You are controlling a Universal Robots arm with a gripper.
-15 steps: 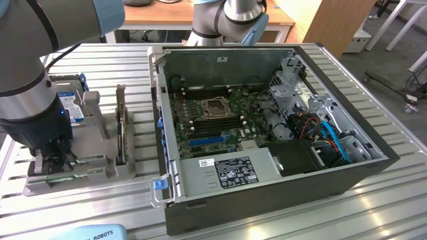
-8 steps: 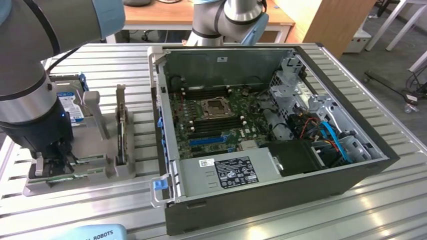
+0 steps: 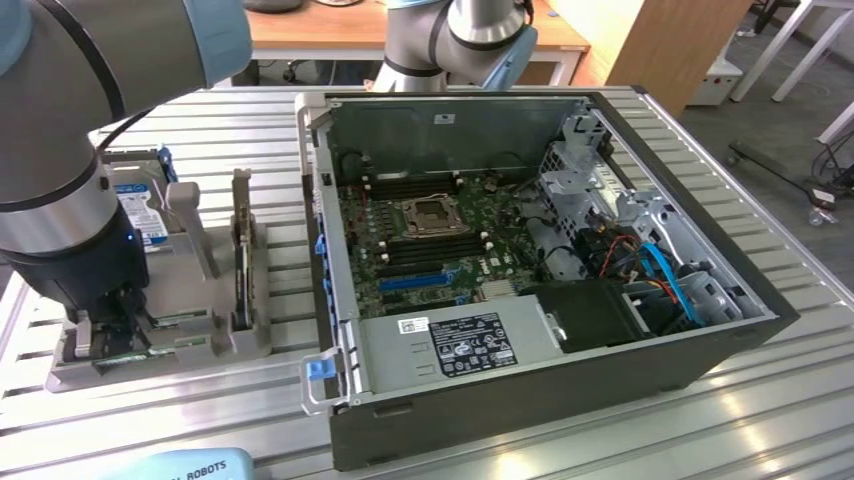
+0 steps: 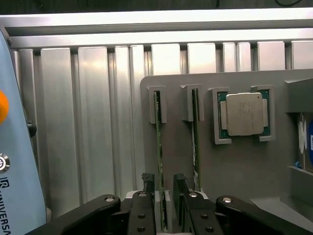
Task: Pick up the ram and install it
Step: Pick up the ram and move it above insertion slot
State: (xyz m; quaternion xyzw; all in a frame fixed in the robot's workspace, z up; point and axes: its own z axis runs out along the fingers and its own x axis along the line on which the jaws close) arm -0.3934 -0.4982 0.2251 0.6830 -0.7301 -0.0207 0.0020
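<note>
Exterior and wrist views of a single arm working at a slatted metal surface (image 3: 200,425). The tool (image 4: 164,185) is lowered onto a grey holder (image 4: 234,171) that lies at the exterior view's left, beside an open computer case (image 3: 534,425). In the wrist view the two fingers (image 4: 148,182) stand apart, one on each side of the ram (image 4: 158,137), a thin green stick seen edge-on and seated upright in its slot in the holder; a narrow gap shows between the stick and the finger on the far side, so the stick is straddled but not clamped. A second stick (image 4: 195,132) stands parallel in the neighbouring slot, just beside the first and outside the fingers; in the exterior view it sits low in the holder by the gripper. Further along the holder sit a square silver processor (image 4: 244,113) in its own recess and a blue-labelled hard drive (image 3: 140,210). Inside the case, the green motherboard (image 3: 427,240) lies exposed, with a labelled grey power supply (image 3: 454,345) along the near wall
</note>
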